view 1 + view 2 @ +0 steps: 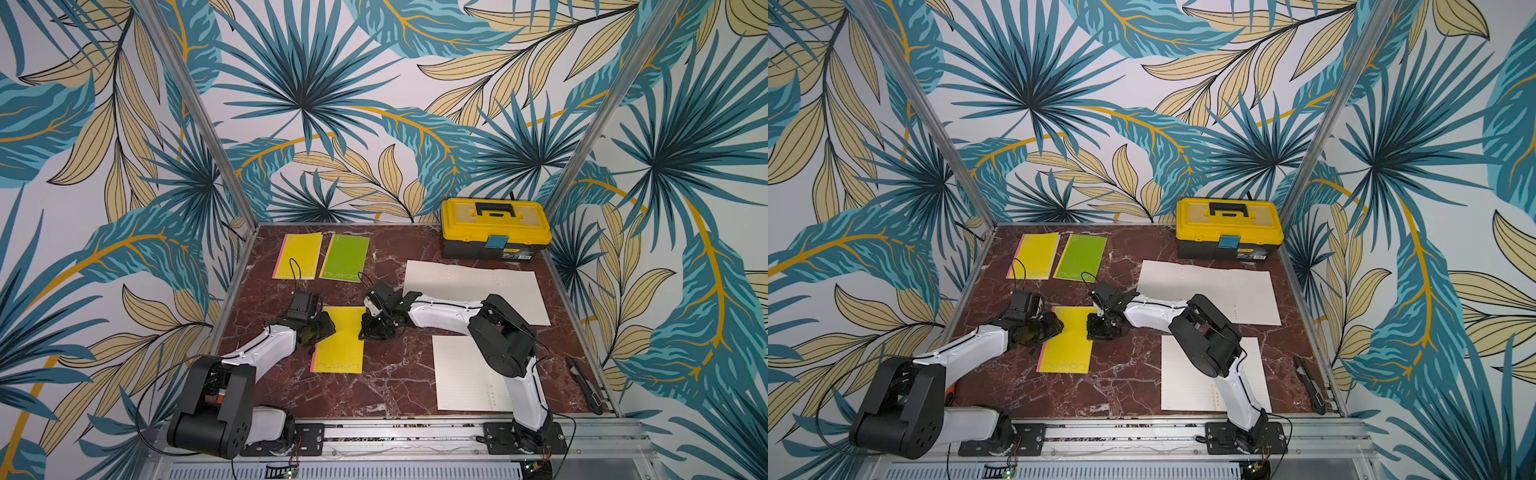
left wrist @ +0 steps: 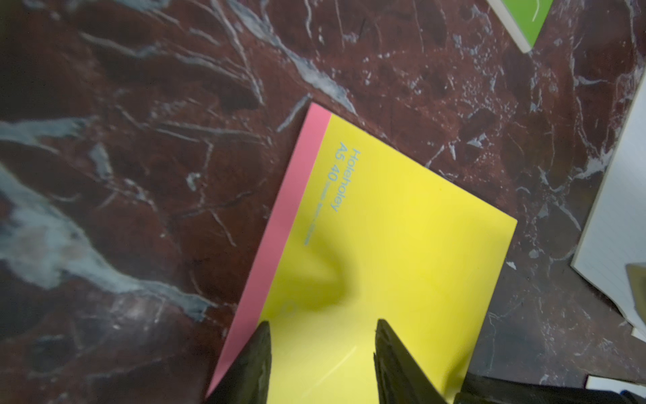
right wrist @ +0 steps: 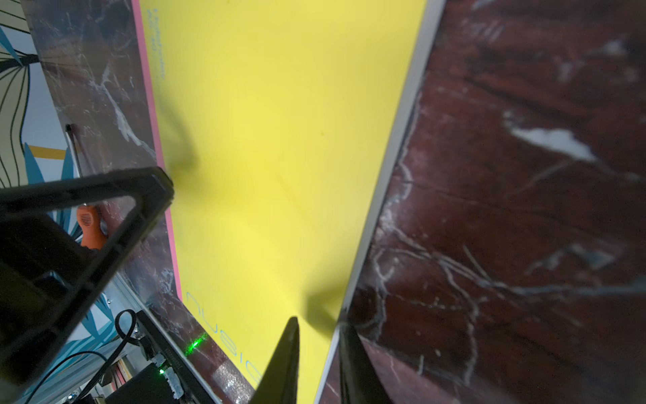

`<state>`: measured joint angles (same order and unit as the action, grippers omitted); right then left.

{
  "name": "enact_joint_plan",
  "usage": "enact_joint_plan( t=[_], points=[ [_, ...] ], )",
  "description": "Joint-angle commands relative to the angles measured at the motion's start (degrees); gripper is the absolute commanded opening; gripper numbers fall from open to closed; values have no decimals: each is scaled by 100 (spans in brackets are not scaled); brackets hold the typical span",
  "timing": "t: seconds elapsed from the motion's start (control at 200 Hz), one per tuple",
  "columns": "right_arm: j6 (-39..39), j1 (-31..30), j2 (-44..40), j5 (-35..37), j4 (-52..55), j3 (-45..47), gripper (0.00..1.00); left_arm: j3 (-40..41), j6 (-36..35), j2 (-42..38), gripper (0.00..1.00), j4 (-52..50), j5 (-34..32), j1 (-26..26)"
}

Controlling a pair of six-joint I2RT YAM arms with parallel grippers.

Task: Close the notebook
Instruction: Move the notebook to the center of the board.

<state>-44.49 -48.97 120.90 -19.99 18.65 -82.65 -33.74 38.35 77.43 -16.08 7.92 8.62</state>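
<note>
Now slowly freeing notebook (image 1: pixel 340 349) edge, right jaws barely parted astride it, grip unclear. Holding left jaws part-open, empty, above it.

The notebook (image 1: pixel 340 345) is seen closed and lying flat on the table (image 1: pixel 386 386), a little left of the middle, with its yellow cover turned up. A pink strip is carried along its left, spine edge. Pale "nusign" lettering is printed across the near end of the cover, and white page edges are shown along the right side.
</note>
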Motion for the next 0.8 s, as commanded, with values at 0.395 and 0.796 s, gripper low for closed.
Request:
enact_joint_plan(
  t=[0.395, 0.796],
  points=[
    [292, -42, 52, -17, 464, 18, 23, -311, -385, 72, 49, -326, 535, -458],
    [190, -210, 320, -320, 339, -177, 22, -230, -304, -152, 49, -514, 621, -458]
  ],
)
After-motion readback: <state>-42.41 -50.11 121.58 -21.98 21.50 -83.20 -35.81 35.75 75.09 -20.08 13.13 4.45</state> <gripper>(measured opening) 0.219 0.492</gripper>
